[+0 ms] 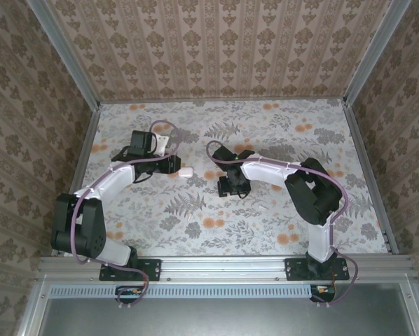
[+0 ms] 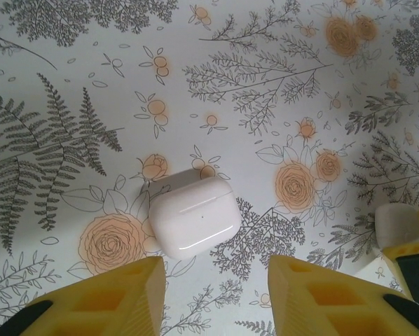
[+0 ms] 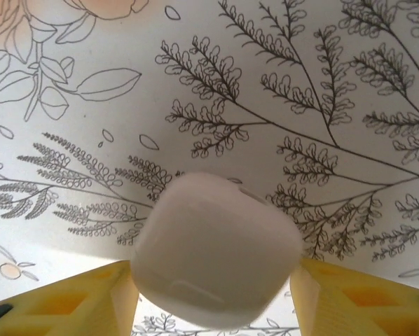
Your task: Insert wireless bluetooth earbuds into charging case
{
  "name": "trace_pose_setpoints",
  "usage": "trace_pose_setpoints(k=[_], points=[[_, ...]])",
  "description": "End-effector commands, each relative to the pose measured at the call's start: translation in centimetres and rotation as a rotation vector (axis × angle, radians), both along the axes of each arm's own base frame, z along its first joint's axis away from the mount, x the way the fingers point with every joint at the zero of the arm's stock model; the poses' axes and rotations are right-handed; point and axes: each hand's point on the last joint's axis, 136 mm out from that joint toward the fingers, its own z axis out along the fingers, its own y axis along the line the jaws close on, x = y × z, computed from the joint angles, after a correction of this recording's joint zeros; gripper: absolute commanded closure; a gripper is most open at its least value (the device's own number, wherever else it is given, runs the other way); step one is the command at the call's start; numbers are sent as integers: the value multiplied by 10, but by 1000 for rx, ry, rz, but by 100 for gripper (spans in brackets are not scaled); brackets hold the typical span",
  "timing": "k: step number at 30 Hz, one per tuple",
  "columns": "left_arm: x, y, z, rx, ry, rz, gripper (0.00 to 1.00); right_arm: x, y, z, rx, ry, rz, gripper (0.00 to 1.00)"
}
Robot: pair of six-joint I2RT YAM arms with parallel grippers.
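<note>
**Two shut cases, one in hand, no lid open yet**

We judge the work to be at the case-handling step, not at insertion. Both cases in sight have their lids down.

The left gripper (image 2: 215,280) has its jaws parted and holds nothing. Its yellow fingers (image 2: 118,294) stand to either side of a gap, and the closed case (image 2: 194,218) lies flat on the floral table (image 2: 55,70) just ahead of the tips, touching neither. From above, that case sits just beside the left gripper, toward the middle of the table.

The right gripper (image 3: 213,294) has the second case (image 3: 213,252) between its fingers. The case spans the whole gap, and both pads seem to press its sides. The case is close to the lens and blurred, so we read this as a grip without being certain of it. It appears to be still on the table.

For the next move, we think a lid has to be opened first. One arm should steady the case body while the other lifts the lid at its seam. Only then can one of the earbuds be brought over, stem down, and seated in its well. A smooth, rounded shell like this may slip under a light pinch.
</note>
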Motion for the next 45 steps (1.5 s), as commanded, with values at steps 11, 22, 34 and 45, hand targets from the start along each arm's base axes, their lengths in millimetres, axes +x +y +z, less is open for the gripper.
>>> trace_pose_setpoints(k=[11, 22, 34, 45], points=[[-7, -5, 15, -53, -7, -18, 57, 12, -7, -4, -109, -39, 131, 43], [-12, -4, 17, -60, -9, -21, 57, 33, -67, 32, -259, -95, 168, 36], [-8, -15, 19, -75, -9, -48, 56, 26, -97, 46, -5, -64, 47, 37], [-13, -32, 15, -75, 6, -84, 56, 73, -111, 15, 85, -12, -61, 57]])
